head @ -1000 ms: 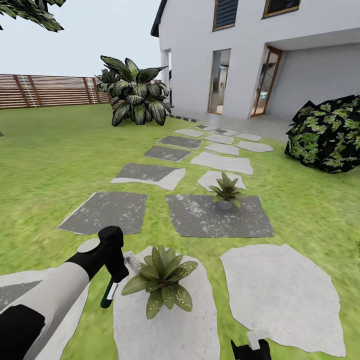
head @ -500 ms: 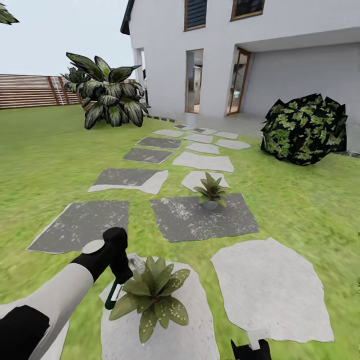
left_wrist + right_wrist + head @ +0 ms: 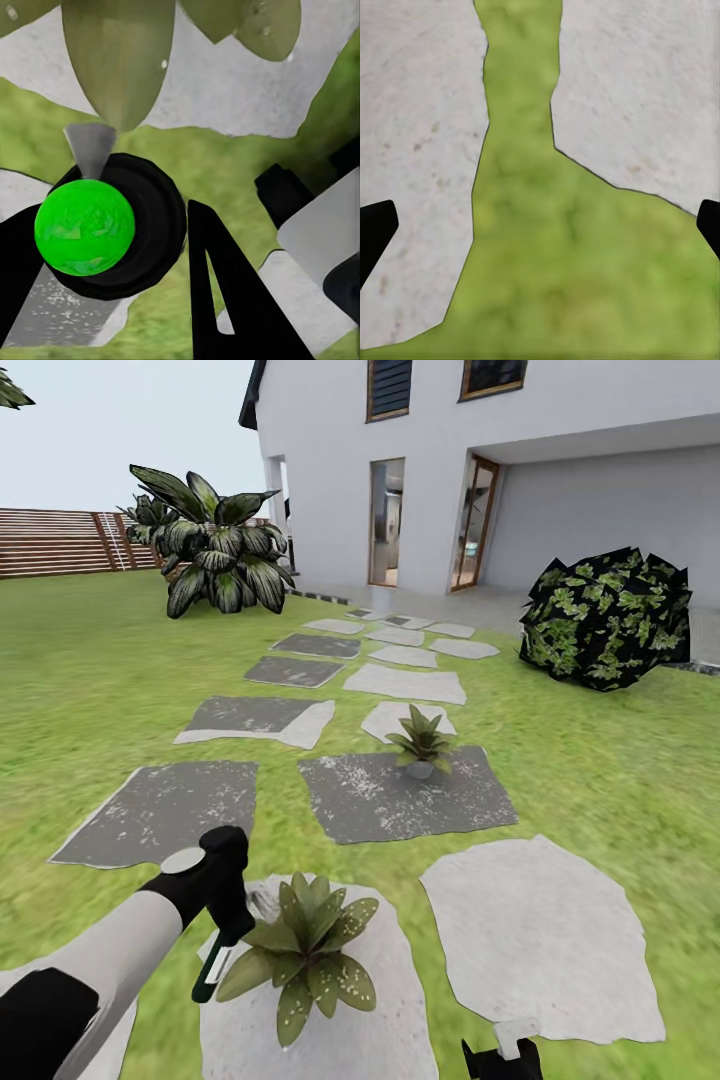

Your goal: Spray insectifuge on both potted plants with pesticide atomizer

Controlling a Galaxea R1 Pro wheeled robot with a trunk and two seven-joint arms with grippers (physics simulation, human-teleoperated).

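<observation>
My left gripper (image 3: 230,925) is shut on the pesticide atomizer (image 3: 212,970), a dark green-black bottle with a white label that hangs tilted below the hand. It sits just left of the near potted plant (image 3: 305,950), whose rosette stands on a pale stone. In the left wrist view a black finger (image 3: 221,300) flanks the bottle's round green end (image 3: 84,225), and its grey nozzle (image 3: 90,146) points at a leaf (image 3: 120,60). The far potted plant (image 3: 421,740) stands on a dark grey stone. My right gripper (image 3: 540,225) is open over grass.
The garden lawn carries a path of grey and pale stepping stones (image 3: 540,940) toward a white house (image 3: 480,470). A big striped broad-leaved plant (image 3: 215,550) stands at the back left by the wooden fence (image 3: 60,542). A round dark bush (image 3: 605,615) is at the right.
The head view swung right early on, shifting everything left. Since then my left gripper has dropped slightly with the atomizer, staying beside the near plant.
</observation>
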